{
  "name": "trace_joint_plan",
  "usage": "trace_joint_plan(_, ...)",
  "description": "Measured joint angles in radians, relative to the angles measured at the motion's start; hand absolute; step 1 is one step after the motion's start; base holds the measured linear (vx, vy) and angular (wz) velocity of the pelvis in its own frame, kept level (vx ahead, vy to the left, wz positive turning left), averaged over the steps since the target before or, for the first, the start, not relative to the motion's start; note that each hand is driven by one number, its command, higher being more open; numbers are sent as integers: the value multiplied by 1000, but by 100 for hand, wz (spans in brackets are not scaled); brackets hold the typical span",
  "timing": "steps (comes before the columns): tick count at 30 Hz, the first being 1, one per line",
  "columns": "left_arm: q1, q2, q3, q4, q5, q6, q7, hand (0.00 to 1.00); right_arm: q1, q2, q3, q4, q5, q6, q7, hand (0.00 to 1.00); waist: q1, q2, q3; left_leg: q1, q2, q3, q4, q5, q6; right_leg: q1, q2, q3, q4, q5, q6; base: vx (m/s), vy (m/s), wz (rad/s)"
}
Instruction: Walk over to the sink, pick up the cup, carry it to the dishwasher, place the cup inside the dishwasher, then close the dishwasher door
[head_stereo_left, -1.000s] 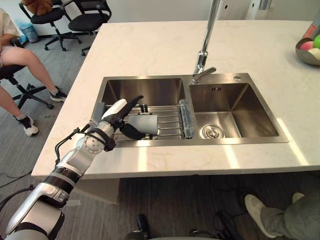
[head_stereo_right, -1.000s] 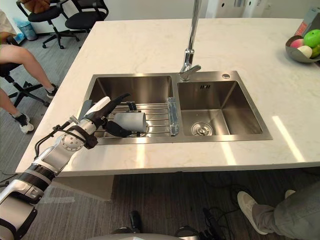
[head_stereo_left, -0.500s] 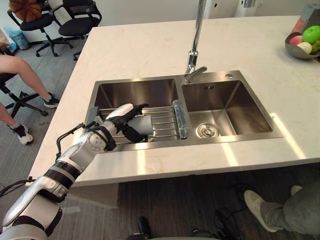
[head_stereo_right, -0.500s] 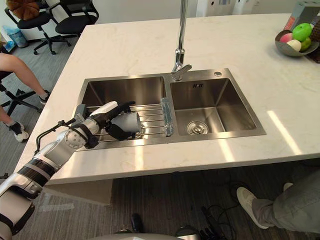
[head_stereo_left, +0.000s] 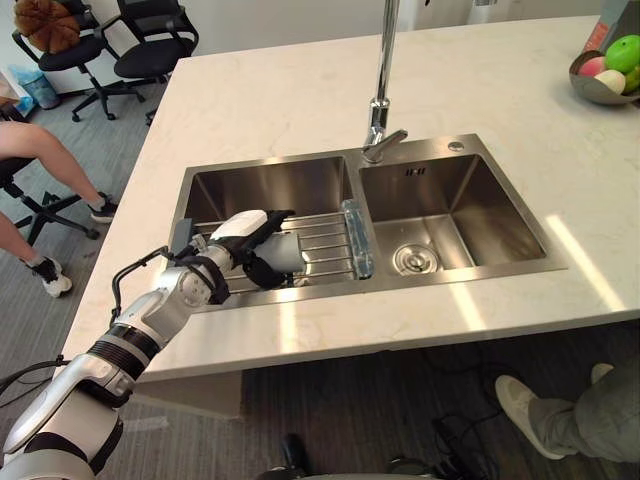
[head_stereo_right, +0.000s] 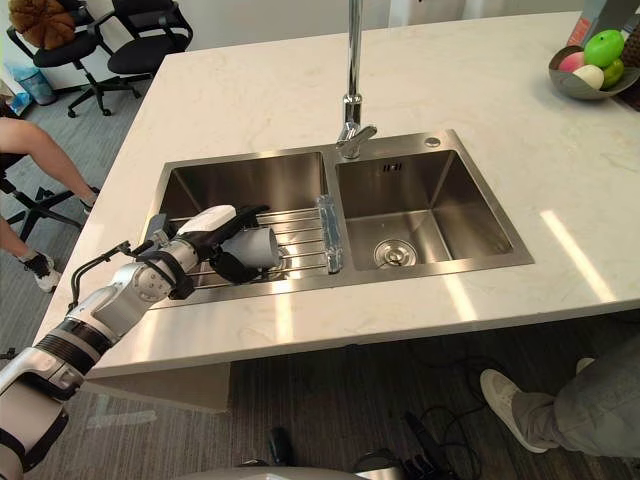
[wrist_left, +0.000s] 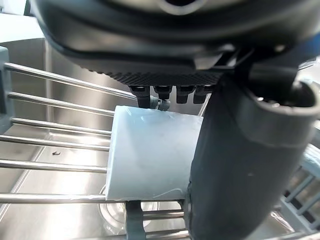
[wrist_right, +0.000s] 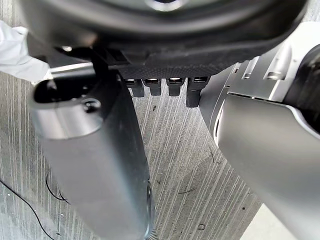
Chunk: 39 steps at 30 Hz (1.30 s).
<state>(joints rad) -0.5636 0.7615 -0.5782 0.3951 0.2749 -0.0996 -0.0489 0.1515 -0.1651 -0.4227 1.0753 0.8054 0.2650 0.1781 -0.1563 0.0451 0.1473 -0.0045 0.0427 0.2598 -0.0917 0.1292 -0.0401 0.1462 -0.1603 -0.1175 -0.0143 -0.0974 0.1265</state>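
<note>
- The cup lies on its side on the wire rack, lengthwise along the bars. It sits over the front part of the sink's left basin.
- The left hand is open around the cup. In the left wrist view the fingers come down on its upper side and the thumb crosses one end, so the cup is between them, not yet gripped.
- In that same view the cup's lower edge meets a bar; whether it is lifted I cannot tell.
- The cup is close to the sink's front rim, with the rack's clear end piece just beyond it towards the divider.
- Behind the rack the rear half of the left basin is uncovered — open steel down to the floor of the basin.
- The right basin, with its drain, lies past the divider and well apart from the hand.
- The faucet rises behind the divider, far back from the cup.
- The pale counter runs wide around the sink on all sides; its front edge is near the left forearm.
- A fruit bowl stands at the counter's far right corner.
- The right hand hangs over grey floor in its wrist view — I cannot tell how it is set.
- Office chairs and a seated person's leg are off to the left, and another person's shoe is at the lower right.
</note>
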Motion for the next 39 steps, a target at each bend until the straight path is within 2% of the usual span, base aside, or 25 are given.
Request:
trace_joint_plan(5,57,-9,1,8,23,-60,136,100,-5,-7,30,1,0,-10,1,100,-1,2,1,0,0,-4,4,1,2,0,0,0,-2,1,1,0,0,-2)
trace_joint_plan(9,86,-30,9,10,44,-94,204,100,-8,-11,40,2,0,-16,9,100,0,6,4,0,0,-5,4,1,1,0,0,0,-2,1,2,0,0,0)
trace_joint_plan(20,115,-35,41,5,59,-139,189,100,-11,-28,70,6,-2,-28,19,100,1,19,13,0,-1,-15,0,1,1,5,-1,-15,-2,0,3,0,0,1)
trace_joint_plan(26,123,-29,60,-22,58,-132,142,100,-20,-32,85,10,-3,-30,20,100,1,21,14,0,-3,-30,3,1,1,8,-2,-32,-2,-1,4,-2,-4,2)
trace_joint_plan(34,125,-10,92,-108,-2,-61,-7,100,-26,-49,108,10,-5,-30,20,100,1,31,19,2,-8,-52,3,0,0,19,-6,-55,-2,-4,7,-12,-9,4)
trace_joint_plan(39,123,-8,113,-158,-61,-12,-135,100,-26,-55,118,10,-4,-30,17,100,4,35,21,11,-8,-58,-1,-2,-3,29,-6,-59,-1,-8,7,-18,-8,0)
